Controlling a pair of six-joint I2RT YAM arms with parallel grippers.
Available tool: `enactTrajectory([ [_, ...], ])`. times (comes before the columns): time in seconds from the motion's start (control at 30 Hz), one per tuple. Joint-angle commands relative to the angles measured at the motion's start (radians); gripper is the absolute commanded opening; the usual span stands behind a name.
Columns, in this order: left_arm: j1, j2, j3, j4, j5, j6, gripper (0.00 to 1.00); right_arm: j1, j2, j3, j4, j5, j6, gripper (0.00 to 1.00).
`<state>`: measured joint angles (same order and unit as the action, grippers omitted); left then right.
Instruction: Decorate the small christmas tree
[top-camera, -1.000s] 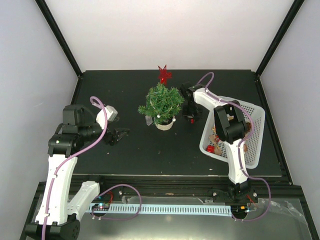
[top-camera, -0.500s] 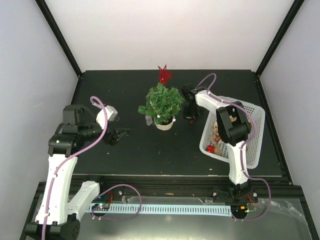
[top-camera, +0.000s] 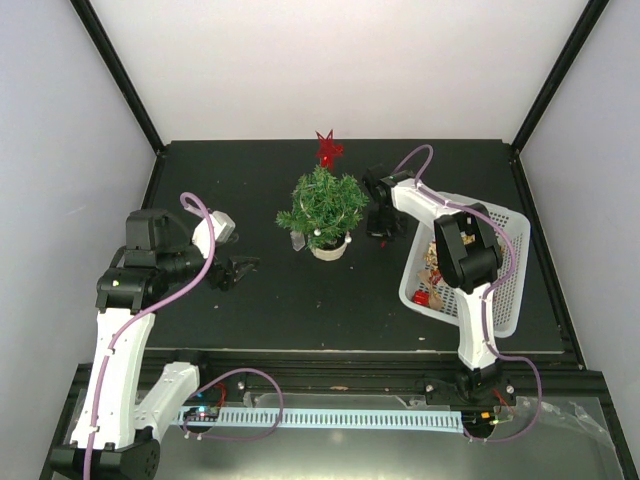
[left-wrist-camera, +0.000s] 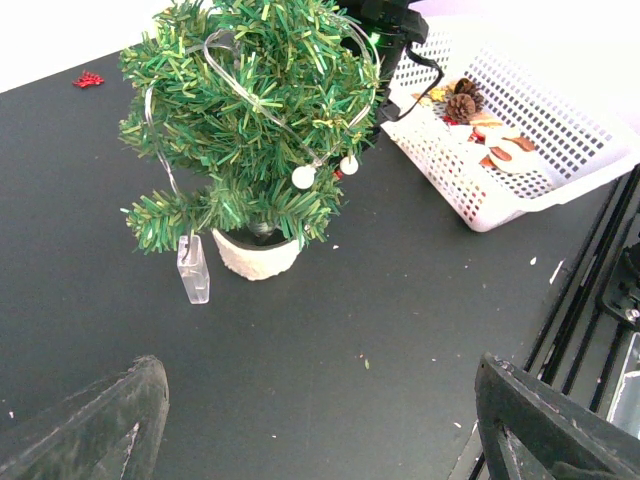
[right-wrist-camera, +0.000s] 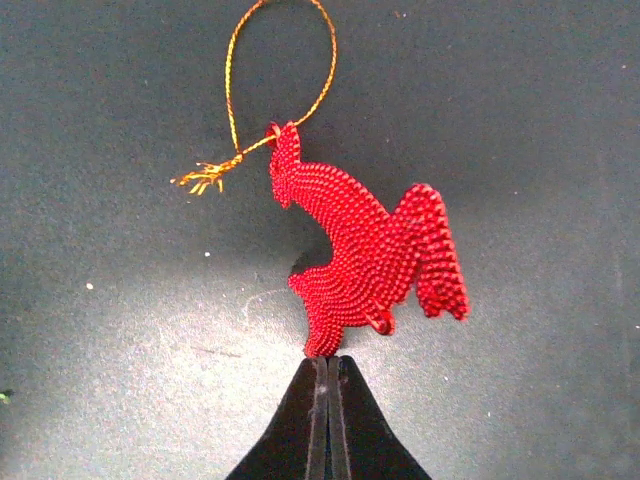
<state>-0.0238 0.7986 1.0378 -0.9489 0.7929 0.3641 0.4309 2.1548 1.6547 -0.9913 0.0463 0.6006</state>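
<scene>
**Thin pinch on the ornament**

The left gripper (top-camera: 235, 270) gapes empty near the table's (top-camera: 270, 315) left edge. The tree (top-camera: 322, 205) stands mid-table, toward the far edge. Right of it, the right gripper (right-wrist-camera: 327, 365) pinches only the red ornament's (right-wrist-camera: 370, 265) tip. Lifted, it may slip out.

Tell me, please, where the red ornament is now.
In the right wrist view, the red ornament lies on the table between the tree and the basket, its lower tip in the shut jaws of the right gripper.
</scene>
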Motion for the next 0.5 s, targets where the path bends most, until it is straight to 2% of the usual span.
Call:
enactTrajectory([
  [0.0, 0.0, -0.008, -0.007, 0.007, 0.006, 0.001, 0.84, -0.001, -0.06, 0.026, -0.043, 0.017, -0.013, 0.01],
  [0.47, -0.001, -0.019, -0.012, 0.009, 0.007, 0.0, 0.84, -0.001, -0.18, 0.055, -0.098, 0.089, -0.034, 0.01],
])
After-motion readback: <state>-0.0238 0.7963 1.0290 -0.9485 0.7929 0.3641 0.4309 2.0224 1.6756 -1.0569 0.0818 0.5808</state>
